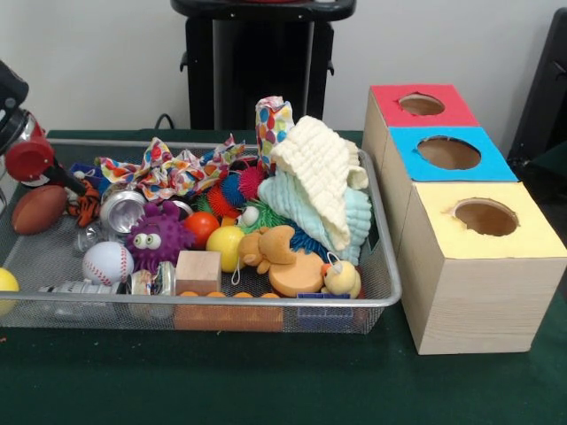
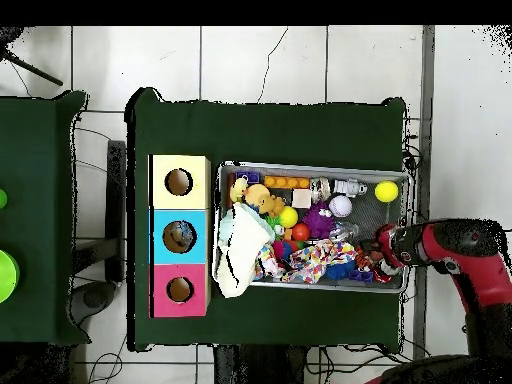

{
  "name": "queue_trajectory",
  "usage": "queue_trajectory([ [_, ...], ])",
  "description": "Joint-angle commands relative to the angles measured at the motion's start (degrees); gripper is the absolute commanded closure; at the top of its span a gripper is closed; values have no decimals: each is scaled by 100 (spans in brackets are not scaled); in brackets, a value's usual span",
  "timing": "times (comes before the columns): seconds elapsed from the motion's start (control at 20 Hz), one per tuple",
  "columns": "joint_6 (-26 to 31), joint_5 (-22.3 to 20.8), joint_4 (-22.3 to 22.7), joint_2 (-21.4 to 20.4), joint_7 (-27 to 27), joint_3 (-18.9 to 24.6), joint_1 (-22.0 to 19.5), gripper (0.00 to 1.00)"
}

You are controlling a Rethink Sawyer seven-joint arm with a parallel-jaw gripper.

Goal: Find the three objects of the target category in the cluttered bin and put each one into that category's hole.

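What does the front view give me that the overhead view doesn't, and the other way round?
Only the front view shows the toys' faces: the purple spiky toy's eyes and the wooden block's side. Only the overhead view shows the whole green table, the tiled floor and something lying inside the blue box's hole. Both show the mesh bin, the three boxes and the arm at one end of the bin.
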Motion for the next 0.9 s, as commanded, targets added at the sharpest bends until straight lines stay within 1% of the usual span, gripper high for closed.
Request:
queue_trajectory([
  [0.05,202,-243,-610,534,-219,498,27,100],
  [0.15,173,-253,-645,552,-207,493,25,100],
  [0.35,-25,-252,-527,497,-195,480,29,100],
  [0.6,17,-306,-761,592,-193,444,59,100],
  [0.8,-36,-288,-672,531,-160,432,70,100],
  [0.9,-44,-296,-708,548,-168,430,71,100],
])
